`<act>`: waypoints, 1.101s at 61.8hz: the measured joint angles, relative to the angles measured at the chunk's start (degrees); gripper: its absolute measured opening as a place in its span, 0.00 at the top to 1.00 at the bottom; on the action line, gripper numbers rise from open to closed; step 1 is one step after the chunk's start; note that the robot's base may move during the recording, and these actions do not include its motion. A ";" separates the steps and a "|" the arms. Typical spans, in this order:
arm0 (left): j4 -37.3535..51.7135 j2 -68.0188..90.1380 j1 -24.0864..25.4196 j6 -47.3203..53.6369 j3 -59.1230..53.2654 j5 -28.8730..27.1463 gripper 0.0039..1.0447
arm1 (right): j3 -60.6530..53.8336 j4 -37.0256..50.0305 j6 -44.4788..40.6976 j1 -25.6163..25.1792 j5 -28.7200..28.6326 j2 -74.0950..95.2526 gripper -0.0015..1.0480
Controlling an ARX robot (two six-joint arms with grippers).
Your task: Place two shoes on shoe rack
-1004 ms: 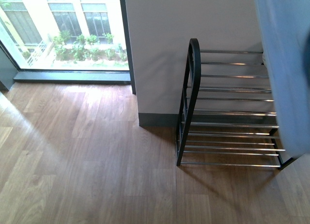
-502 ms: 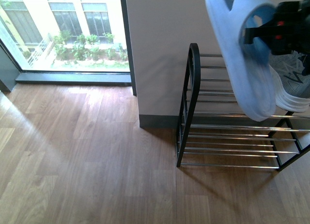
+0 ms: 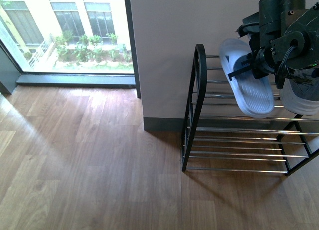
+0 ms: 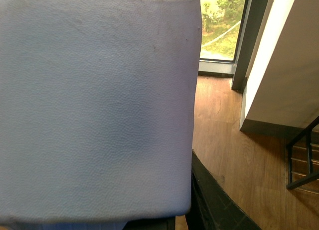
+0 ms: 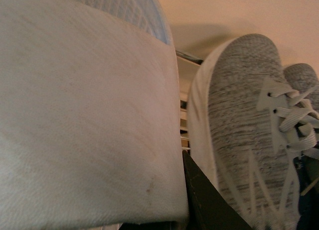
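Now | right hand point(image 3: 247, 68) clamped on slipper point(image 3: 252, 94) | long axis wall-to-front, tilted, over rack point(image 3: 199, 90) | beside sneaker point(image 3: 299, 98)

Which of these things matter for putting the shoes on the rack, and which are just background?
For the job: pale blue slipper in the right gripper; second slipper at the left wrist camera; grey sneakers; shoe rack.
Just there: wooden floor; window; wall.
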 joint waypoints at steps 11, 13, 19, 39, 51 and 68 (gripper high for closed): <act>0.00 0.00 0.00 0.00 0.00 0.00 0.99 | 6.21 -1.84 -1.60 -2.12 2.67 4.42 0.99; 0.00 0.00 0.00 0.00 0.00 0.02 0.99 | 6.69 -2.01 -1.75 -2.23 2.67 4.76 0.99; 0.00 0.00 0.00 0.00 0.00 0.00 0.99 | 8.31 -2.56 -2.21 -2.51 2.95 6.08 0.99; 0.00 0.00 0.00 0.00 0.00 0.00 0.99 | -1.42 3.74 1.95 -2.21 -5.05 -0.96 0.52; 0.00 0.00 0.00 0.00 0.00 0.00 0.99 | -16.15 9.11 7.69 -2.19 -13.55 -16.98 0.22; 0.00 0.00 0.00 0.00 0.00 0.00 0.99 | -39.28 12.85 14.19 -3.19 -25.86 -40.85 0.09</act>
